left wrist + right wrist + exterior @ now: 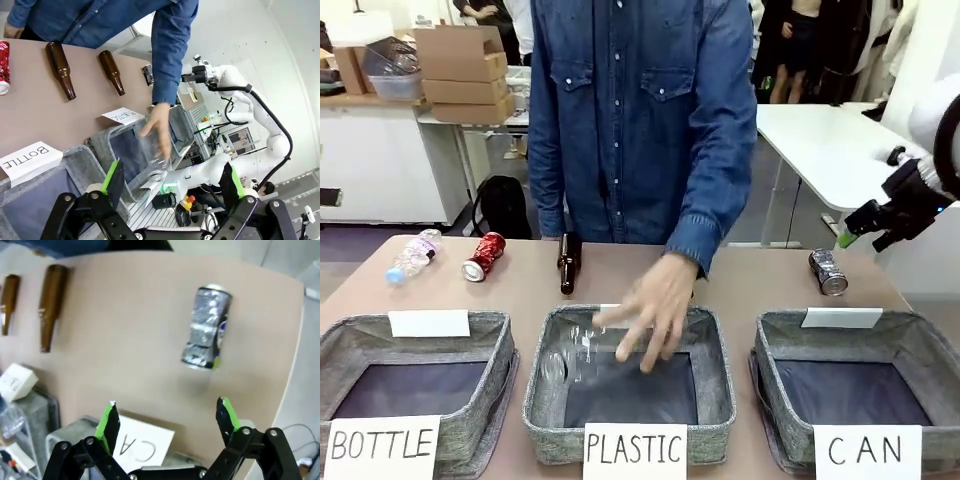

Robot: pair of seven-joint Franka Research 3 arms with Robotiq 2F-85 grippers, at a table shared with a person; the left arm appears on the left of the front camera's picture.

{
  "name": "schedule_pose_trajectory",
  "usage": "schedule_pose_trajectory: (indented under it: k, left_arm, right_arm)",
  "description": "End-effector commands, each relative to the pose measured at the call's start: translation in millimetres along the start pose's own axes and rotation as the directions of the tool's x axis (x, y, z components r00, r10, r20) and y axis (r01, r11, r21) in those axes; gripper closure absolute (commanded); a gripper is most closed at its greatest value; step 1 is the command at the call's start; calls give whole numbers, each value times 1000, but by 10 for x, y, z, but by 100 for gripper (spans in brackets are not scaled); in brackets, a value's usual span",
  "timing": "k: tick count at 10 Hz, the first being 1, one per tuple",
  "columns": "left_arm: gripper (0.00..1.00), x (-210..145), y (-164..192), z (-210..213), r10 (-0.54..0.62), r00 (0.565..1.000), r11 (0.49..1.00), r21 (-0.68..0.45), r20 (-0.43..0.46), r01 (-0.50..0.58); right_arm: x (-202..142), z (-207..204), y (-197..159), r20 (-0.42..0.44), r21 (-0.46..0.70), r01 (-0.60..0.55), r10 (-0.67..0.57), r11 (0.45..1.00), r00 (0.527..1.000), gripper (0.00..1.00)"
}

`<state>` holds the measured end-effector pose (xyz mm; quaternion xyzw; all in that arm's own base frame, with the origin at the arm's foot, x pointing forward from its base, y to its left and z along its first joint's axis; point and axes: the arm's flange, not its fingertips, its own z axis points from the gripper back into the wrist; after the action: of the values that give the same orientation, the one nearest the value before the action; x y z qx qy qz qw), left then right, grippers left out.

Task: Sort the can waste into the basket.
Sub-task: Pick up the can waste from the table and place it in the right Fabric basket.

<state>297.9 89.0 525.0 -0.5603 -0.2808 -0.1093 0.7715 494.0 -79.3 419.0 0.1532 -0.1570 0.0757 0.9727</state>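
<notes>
My right gripper [167,412] hung in the air off the table's right edge, jaws spread wide, green pads [109,422] bare, nothing between them. Straight ahead of those fingers in the wrist view lay the dark can [206,329], on its side and crumpled, alone on the tabletop. From the front, that dark can [828,272] sat near the far right corner, just behind the CAN basket [932,345] and apart from its rim. The basket stood at the near right corner of the table [740,280], its dark bottom bare.

My left gripper [173,172] was wide open too, gripping nothing, above the near left side.

The red can [484,256] lay on its side by the far edge towards the left, between a clear plastic bottle [413,256] and a brown bottle [568,262].

In the middle, the person's hand [655,310] hovered, blurred, over the PLASTIC basket [725,400], where another clear bottle [570,355] lay inside.
</notes>
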Motion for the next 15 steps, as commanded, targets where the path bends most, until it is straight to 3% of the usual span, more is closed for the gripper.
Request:
schedule_pose_trajectory:
  k: [1, 3, 4, 6, 10, 15]
  left_arm:
    - [0, 12, -21, -11, -23, 1000, 1000, -17, 13, 23]
    - [0, 12, -21, -11, -23, 1000, 1000, -17, 13, 23]
    - [0, 12, -21, -11, -23, 1000, 1000, -17, 13, 23]
    - [0, 12, -21, -11, -23, 1000, 1000, -17, 13, 23]
    - [0, 12, -21, -11, -23, 1000, 1000, -17, 13, 23]
    - [0, 12, -21, -11, -23, 1000, 1000, -17, 13, 23]
  right_arm:
    - [-117, 153, 118, 12, 28, -6, 6, 1000, 1000, 0]
    - [11, -19, -19, -3, -1, 2, -2, 1000, 1000, 0]
    - [103, -166, 50, -59, -102, -57, 51, 993, 997, 0]
    - [323, -584, 39, -71, -143, -131, 122, 981, 990, 0]
    - [650, -1199, -8, -95, -327, -96, 69, 940, 993, 0]
    - [655, -1418, -110, -76, -370, -44, 17, 928, 997, 0]
